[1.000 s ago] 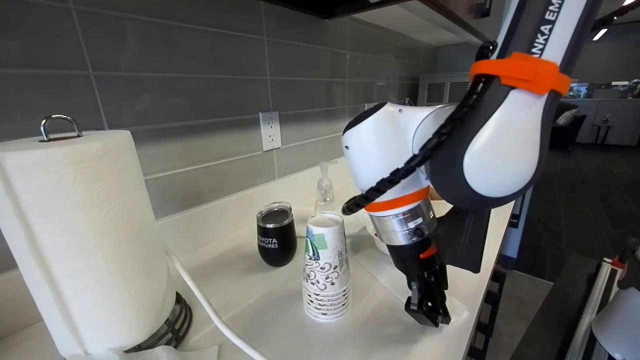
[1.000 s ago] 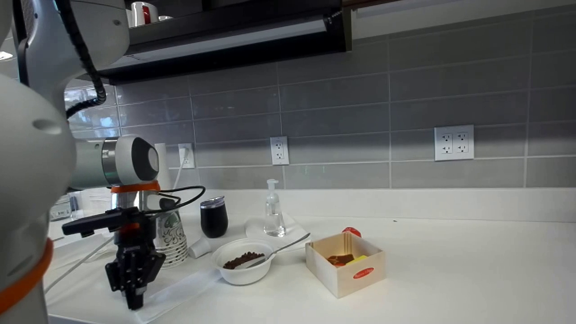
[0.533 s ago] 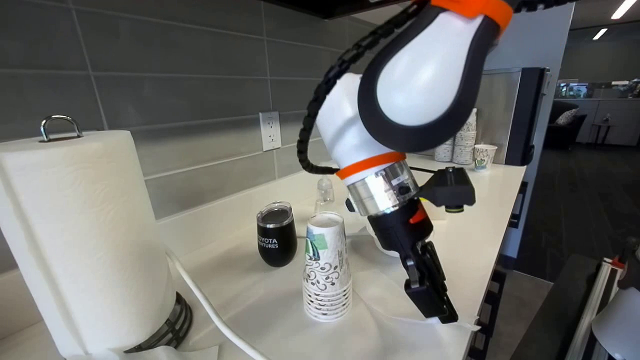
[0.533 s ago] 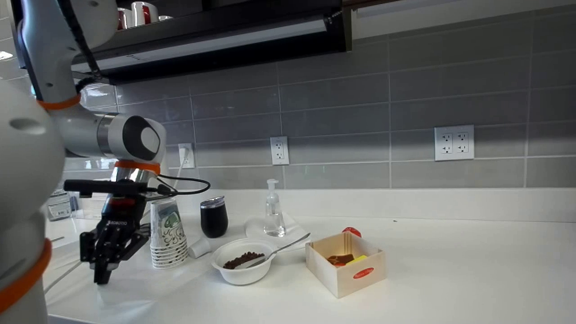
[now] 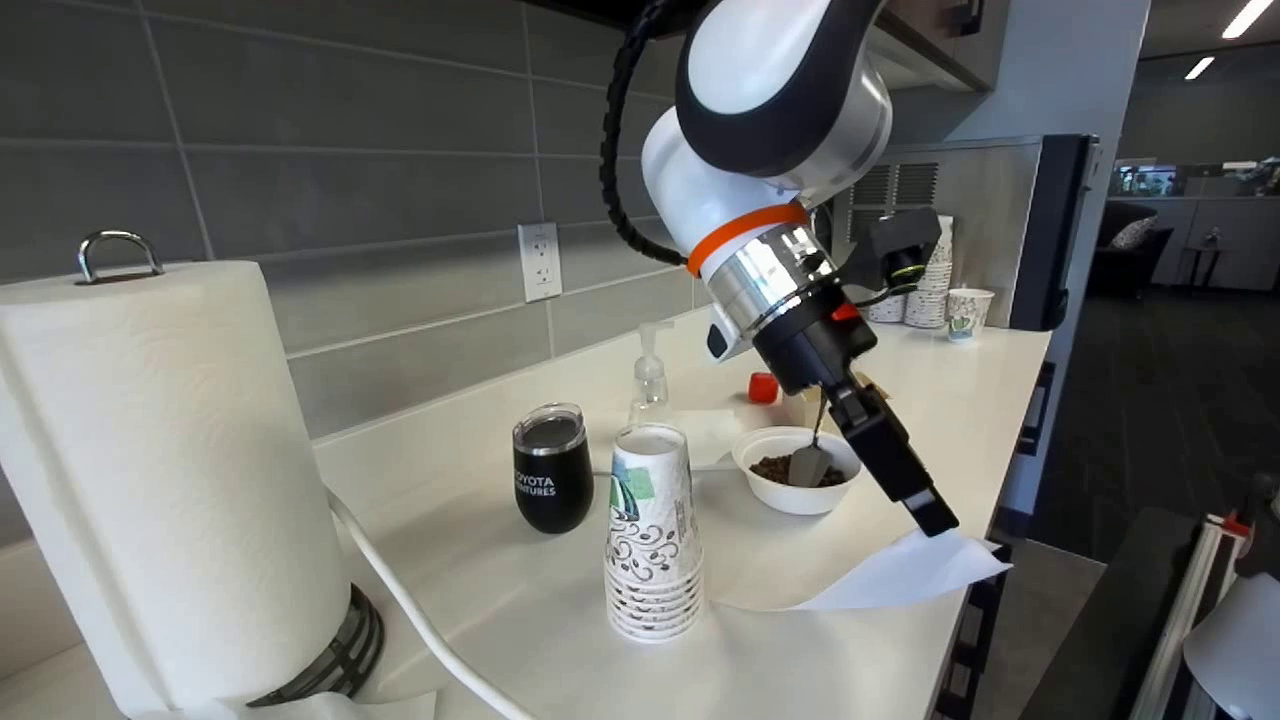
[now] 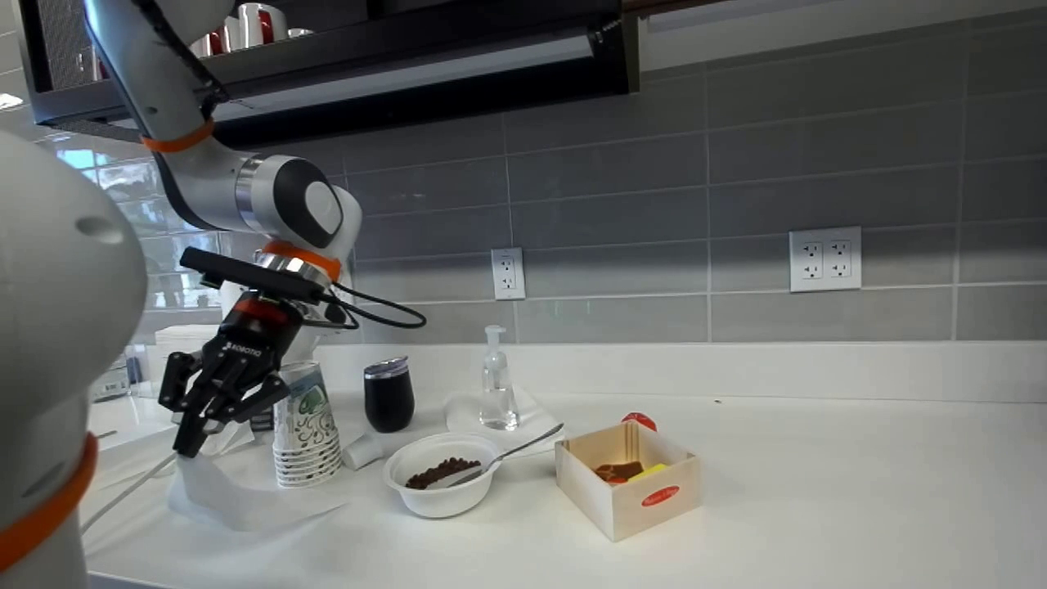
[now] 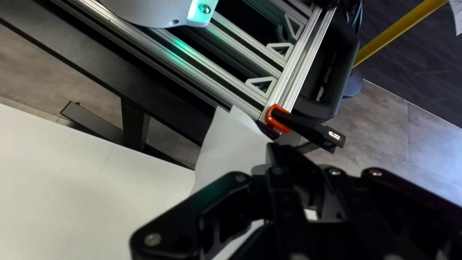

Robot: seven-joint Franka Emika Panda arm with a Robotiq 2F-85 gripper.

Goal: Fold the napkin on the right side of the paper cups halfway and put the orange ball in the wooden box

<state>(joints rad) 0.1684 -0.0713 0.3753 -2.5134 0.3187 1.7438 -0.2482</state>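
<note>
Over by the edge of the counter (image 5: 560, 615), the gripper (image 5: 935, 515) is pinched tight on the napkin (image 5: 900, 578), with one end held up off the surface and the rest sloping down near the paper cups (image 5: 655, 540). Those are in one upside-down stack. The wooden box (image 6: 642, 515) sits near the white bowl (image 6: 438, 503), and in an exterior view you can see some brown and yellow bits (image 6: 619, 471) in it. There's a red thing (image 6: 640, 421) just behind the box, can't tell what.

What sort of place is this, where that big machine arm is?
Likely an office kitchenette or break room, though I can't be sure: a paper-towel roll and stacked paper cups stand on the counter, with mugs on a shelf above.
</note>
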